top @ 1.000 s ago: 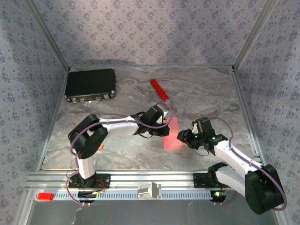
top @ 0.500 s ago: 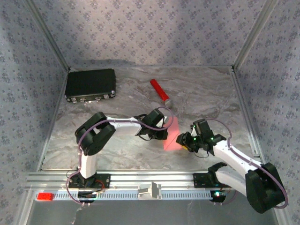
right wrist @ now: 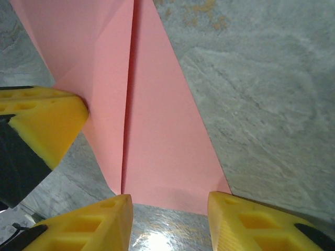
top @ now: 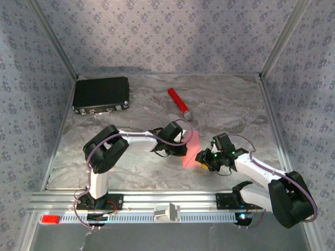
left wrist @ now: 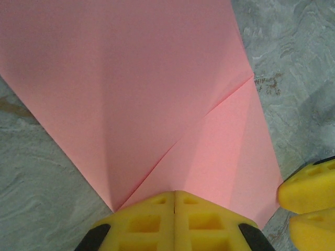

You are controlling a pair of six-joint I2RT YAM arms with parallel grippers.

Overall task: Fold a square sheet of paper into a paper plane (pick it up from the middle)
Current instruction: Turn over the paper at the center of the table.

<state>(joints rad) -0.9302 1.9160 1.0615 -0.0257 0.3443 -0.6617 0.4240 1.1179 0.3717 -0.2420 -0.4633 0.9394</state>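
The thin pink-red square sheet of paper (top: pixel 191 152), already creased towards a point, lies flat on the grey marbled tabletop (top: pixel 235 110) between the two arms. The left jaws are closed, their tips on the sheet's edge where a diagonal crease ends. The right jaws stand open astride its narrow end. To fold cleanly, the left should pin the sheet while the right lifts one flap and lays it along the centre crease.

The left arm (top: pixel 133 139) and the right arm (top: pixel 259 168) are white tubes with big black joints. A thin purple cable (top: pixel 189 130) loops along each. Tiny green lights (top: pixel 214 155) glow on the right one. The fingers (left wrist: pixel 141 222) are yellow blocks with square holes.
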